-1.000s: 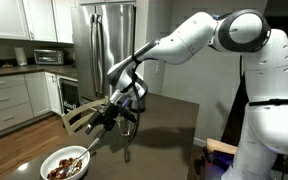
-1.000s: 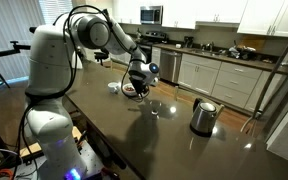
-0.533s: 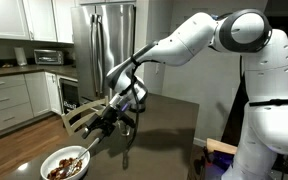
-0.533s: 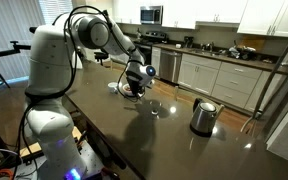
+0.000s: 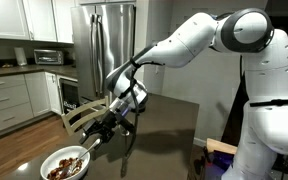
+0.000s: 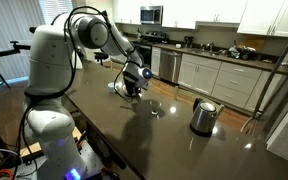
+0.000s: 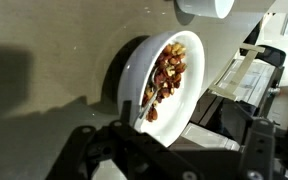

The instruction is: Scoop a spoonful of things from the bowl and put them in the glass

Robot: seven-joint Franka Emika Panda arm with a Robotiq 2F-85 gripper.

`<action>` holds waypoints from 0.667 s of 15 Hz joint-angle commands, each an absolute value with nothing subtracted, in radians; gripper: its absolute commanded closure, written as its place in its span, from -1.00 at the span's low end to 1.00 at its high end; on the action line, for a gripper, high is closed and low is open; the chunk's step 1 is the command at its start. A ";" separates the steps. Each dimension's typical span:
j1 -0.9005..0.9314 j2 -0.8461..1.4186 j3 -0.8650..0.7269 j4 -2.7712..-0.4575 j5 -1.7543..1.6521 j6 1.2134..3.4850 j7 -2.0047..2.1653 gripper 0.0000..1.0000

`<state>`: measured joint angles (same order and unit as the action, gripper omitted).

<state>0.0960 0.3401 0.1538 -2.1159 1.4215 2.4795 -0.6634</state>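
Observation:
A white bowl of brown nut-like pieces stands on the dark table; it also shows in the wrist view. My gripper is just starting to close on a spoon that slants down to the bowl's rim. In the wrist view the spoon lies with its tip among the pieces, and the gripper is at the bottom edge of the view. In an exterior view the gripper covers the bowl. A white cup stands on the table a little beyond it, apart from the gripper.
A silver pot stands further along the table. Kitchen counters, a fridge and chairs lie behind. A pale round object sits at the wrist view's top edge.
The gripper has shifted slightly over the bowl with the spoon still in it. In one exterior view the bowl is now hidden behind the gripper.

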 commanded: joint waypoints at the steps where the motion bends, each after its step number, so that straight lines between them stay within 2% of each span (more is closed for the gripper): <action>1: 0.112 0.317 0.147 -2.143 1.490 2.508 -0.702 -0.20; 8: 0.110 0.315 0.129 -2.141 1.500 2.499 -0.701 0.71; 10: 0.108 0.316 0.124 -2.138 1.497 2.496 -0.700 0.88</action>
